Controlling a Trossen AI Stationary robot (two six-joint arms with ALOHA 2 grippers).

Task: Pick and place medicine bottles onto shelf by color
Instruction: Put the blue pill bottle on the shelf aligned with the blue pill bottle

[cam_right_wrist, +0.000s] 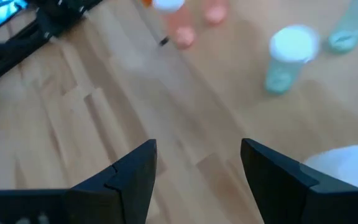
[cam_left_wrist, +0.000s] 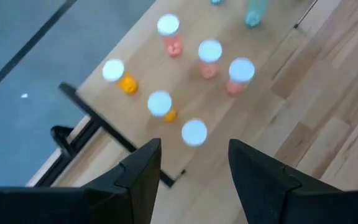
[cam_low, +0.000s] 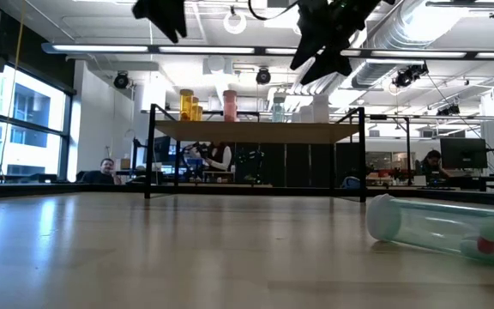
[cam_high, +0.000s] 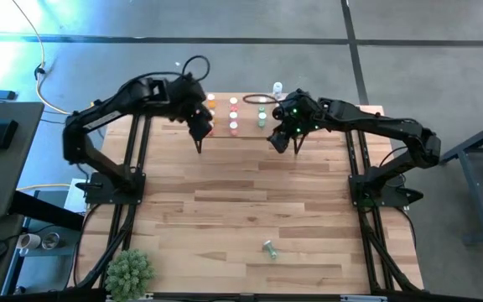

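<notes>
The shelf (cam_high: 248,110) stands at the table's far middle. On it stand orange bottles (cam_left_wrist: 160,104), pink bottles (cam_left_wrist: 209,53) and green bottles (cam_right_wrist: 288,56), all upright with white caps. My left gripper (cam_left_wrist: 194,155) hovers open above the shelf's near left part, over the orange bottles, with nothing between its fingers. My right gripper (cam_right_wrist: 197,155) hovers open above the shelf's near right part, by the green bottles, also empty. One pale green bottle (cam_low: 444,230) lies on its side on the table's near part (cam_high: 268,248).
A green plant (cam_high: 130,270) sits at the table's near left corner. A clear bottle (cam_high: 277,87) stands on the shelf's right part. The wide middle of the tabletop (cam_high: 241,193) is bare wood.
</notes>
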